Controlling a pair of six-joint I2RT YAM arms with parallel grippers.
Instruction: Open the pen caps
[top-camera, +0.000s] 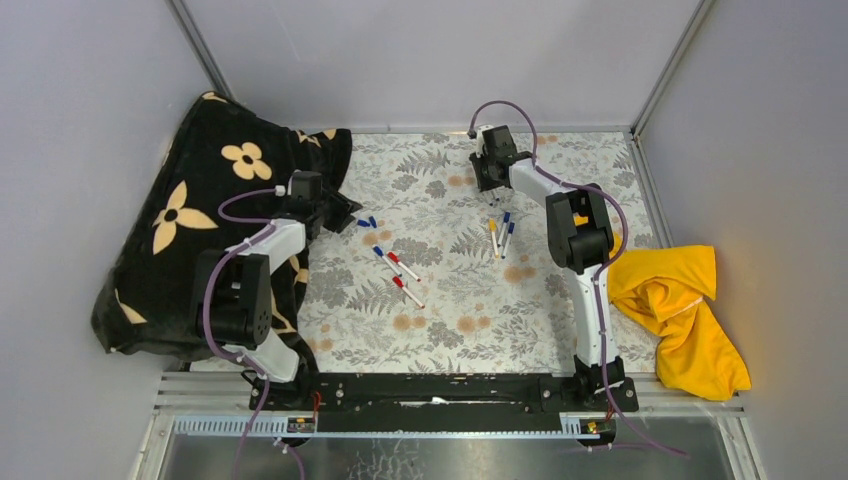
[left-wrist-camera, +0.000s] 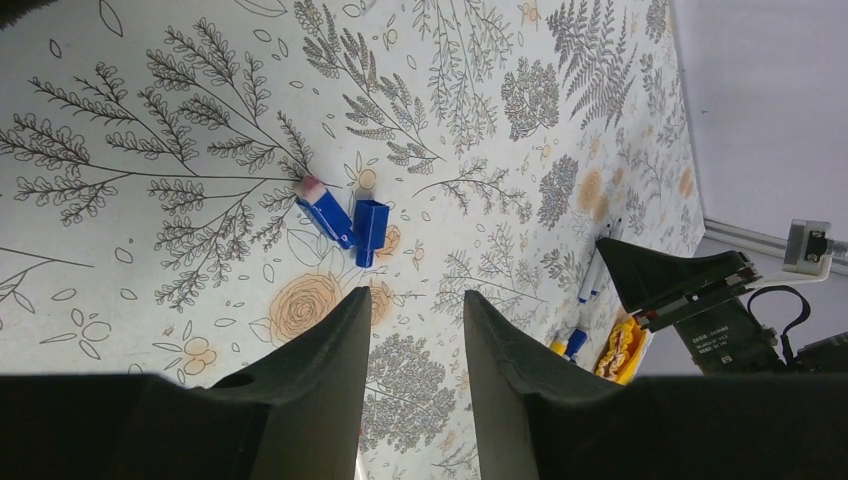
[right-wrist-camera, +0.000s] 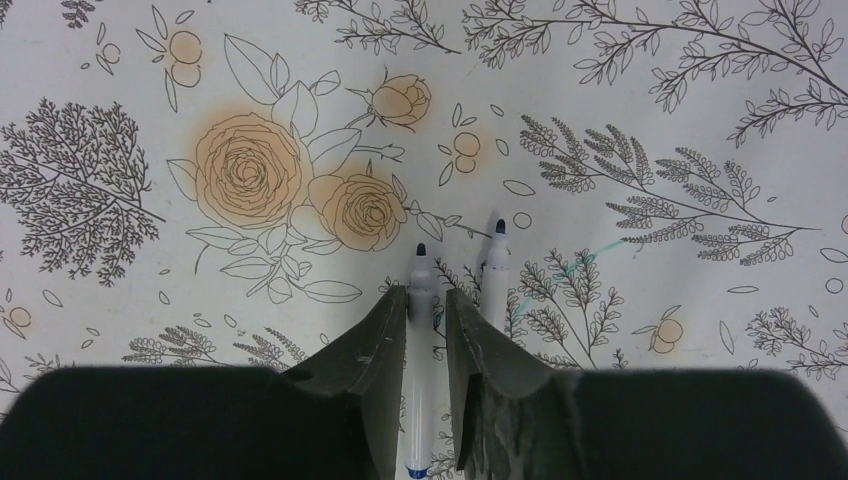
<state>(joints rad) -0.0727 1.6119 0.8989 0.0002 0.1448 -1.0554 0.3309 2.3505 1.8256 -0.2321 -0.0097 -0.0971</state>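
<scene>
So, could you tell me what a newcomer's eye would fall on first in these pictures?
The black cloth with cream flowers heaped along the table's left edge and the crumpled yellow cloth on the right stand out first. Between them, thin white-barrelled pens lie scattered on the leaf-printed table cover. Two small blue plastic caps lie ahead of the open left gripper, and an uncapped pen shows between the fingers of the right gripper.

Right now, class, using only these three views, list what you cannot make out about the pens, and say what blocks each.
Right wrist view: the right gripper straddles one pen; one finger hides part of the other pen's barrel, so that pen's lower end is unclear.
Top view: the middle pens are too small to judge cap seating.
Left wrist view: the far pens are partly hidden behind the right gripper.
</scene>
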